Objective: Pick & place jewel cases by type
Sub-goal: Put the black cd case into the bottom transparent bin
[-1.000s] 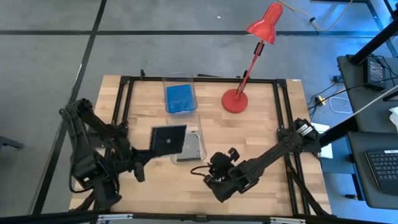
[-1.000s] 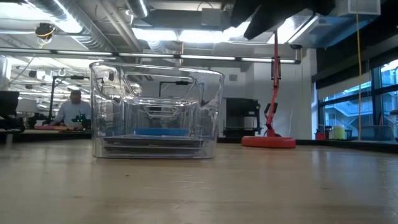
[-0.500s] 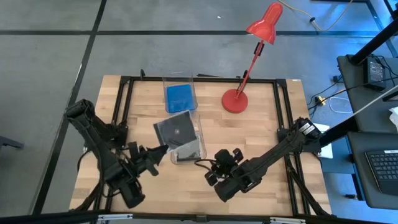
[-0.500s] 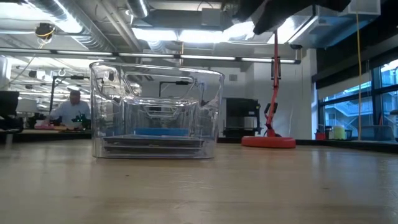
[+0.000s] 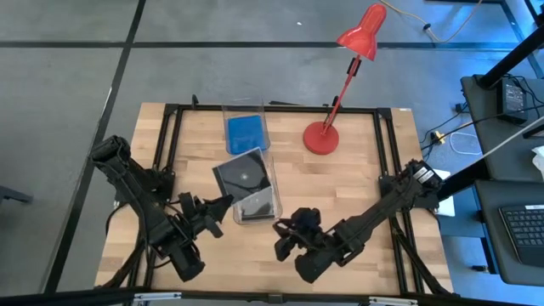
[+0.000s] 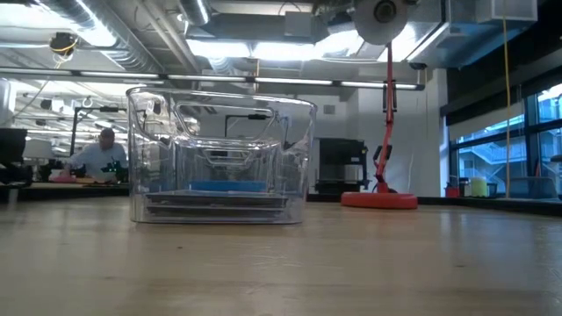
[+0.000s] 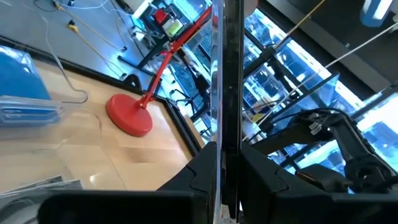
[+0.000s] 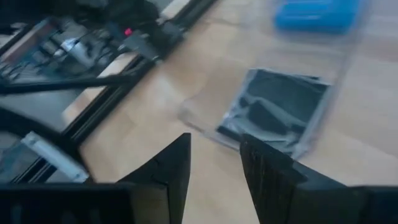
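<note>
A grey jewel case [image 5: 244, 172] showing a disc hangs over the near clear bin [image 5: 270, 211], which holds more grey cases. My left gripper [image 5: 224, 202] is shut on it from the bin's near-left side. In the left wrist view the case [image 7: 224, 74] stands edge-on between the fingers. The far bin [image 5: 264, 124] holds blue jewel cases [image 5: 246, 133] lying flat. My right gripper [image 5: 285, 243] hovers open over the bare table near the bin's near-right corner, nothing between its fingers [image 8: 171, 171]. My left gripper pinches the jewel case between its two fingers at the near-left corner [image 5: 228, 197]. The fingers come about level, from the table's near-left side. The case is lifted clear above the near bin, its broad face up and slightly tilted.
A red desk lamp [image 5: 321, 138] stands at the far right of the bins, its arm leaning over the far edge. A black frame [image 5: 167, 144] runs around the tabletop. Bare wood lies near and to the right of the bins. A person sits far behind the table [image 6: 104, 151].
My left gripper has come down and moved toward the near bin, rolling its wrist. The grey case has gone from beside the bin's left wall to above the bin, its face turned up. My right gripper has rolled, risen a little and drifted toward the table's left.
</note>
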You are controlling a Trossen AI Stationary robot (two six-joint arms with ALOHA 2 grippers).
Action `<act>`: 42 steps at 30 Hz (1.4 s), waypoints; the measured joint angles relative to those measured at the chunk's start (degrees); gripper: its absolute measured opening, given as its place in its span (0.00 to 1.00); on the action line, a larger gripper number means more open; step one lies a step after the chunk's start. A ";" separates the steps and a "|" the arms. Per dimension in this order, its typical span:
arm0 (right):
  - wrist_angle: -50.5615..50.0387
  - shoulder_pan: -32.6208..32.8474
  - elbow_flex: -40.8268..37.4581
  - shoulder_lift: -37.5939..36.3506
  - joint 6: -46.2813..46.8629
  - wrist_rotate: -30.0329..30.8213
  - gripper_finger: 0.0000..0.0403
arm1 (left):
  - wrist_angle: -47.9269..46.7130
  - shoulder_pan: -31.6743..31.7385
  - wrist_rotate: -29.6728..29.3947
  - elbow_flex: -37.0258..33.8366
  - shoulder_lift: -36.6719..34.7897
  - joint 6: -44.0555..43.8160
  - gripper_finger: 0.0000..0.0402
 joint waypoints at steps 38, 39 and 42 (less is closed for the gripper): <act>22.37 -5.82 0.01 0.07 -42.50 -20.16 0.45 | 6.12 -0.55 0.15 0.02 -0.02 13.50 0.12; 22.93 -5.91 0.01 0.07 -42.15 -20.46 0.45 | 6.11 -0.55 0.15 0.02 -0.02 13.53 0.12; 23.02 -6.08 0.01 0.07 -40.52 -20.86 0.45 | 6.03 -0.55 0.14 0.02 -0.02 13.59 0.12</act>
